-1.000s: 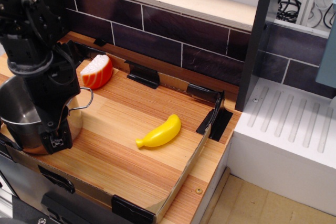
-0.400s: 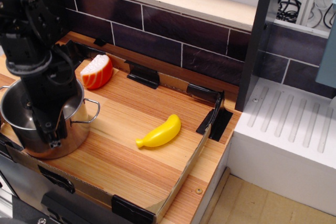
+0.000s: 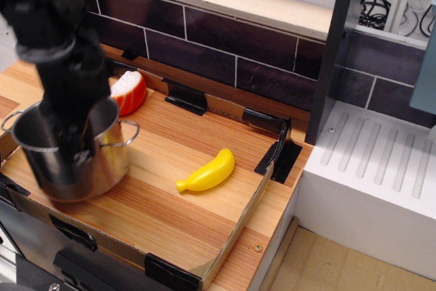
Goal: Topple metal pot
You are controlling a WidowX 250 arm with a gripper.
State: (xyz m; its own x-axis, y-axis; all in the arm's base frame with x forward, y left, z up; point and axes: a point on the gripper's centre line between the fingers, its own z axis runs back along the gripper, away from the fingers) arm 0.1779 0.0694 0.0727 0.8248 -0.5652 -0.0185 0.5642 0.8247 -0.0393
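**Pot upright at the board's left end, arm reaching into it**

The metal pot (image 3: 75,161) stands upright on the wooden board (image 3: 170,195), at its left end and close to the front edge. Its mouth faces up, and one wire loop handle shows on each side of it. The only thing seen inside the pot is the robot's own black arm, which comes down from the top left corner and passes over the near rim. The gripper (image 3: 71,144) is blurred and sits at or within the pot's mouth; whether its fingers are spread, closed or clamped on the rim cannot be told.

Behind the pot, toward the dark tiled wall (image 3: 225,46), lies an orange and white toy piece (image 3: 129,91), just beside the arm. To the right of the pot, well apart from it and near the board's middle, lies the yellow toy banana (image 3: 206,172) on its side. Low cardboard strips held by black clips edge the board. Farther right of the pot, past the board's end, is a white ribbed surface (image 3: 381,168).
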